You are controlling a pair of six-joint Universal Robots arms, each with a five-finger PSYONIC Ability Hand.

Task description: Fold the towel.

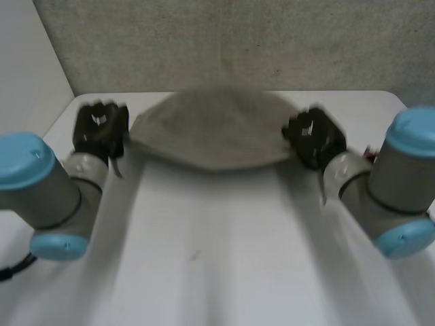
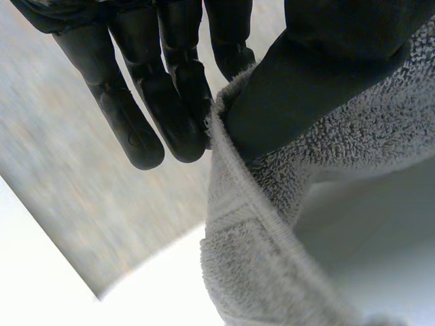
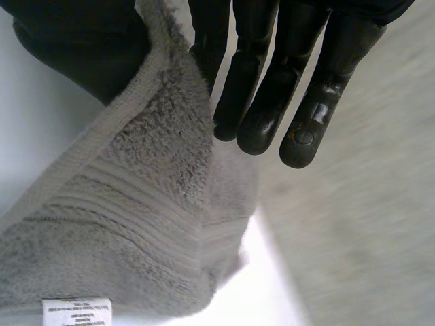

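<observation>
Right before your wrist cameras you see the grey towel (image 2: pixel 262 272). It is stretched between both hands, over the 12 o'clock part of the white table (image 1: pixel 217 265). Your left hand (image 2: pixel 319 68) pinches its 9 o'clock end, thumb against fingers. Your right hand (image 3: pixel 262 81) clamps the 3 o'clock end the same way, near a white label (image 3: pixel 76 311). Behind stands a grey wall (image 1: pixel 204 41).

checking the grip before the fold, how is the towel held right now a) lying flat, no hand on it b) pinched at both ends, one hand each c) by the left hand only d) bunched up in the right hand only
b: the left hand and right hand each pinch one end of the towel, which spans between them.
</observation>
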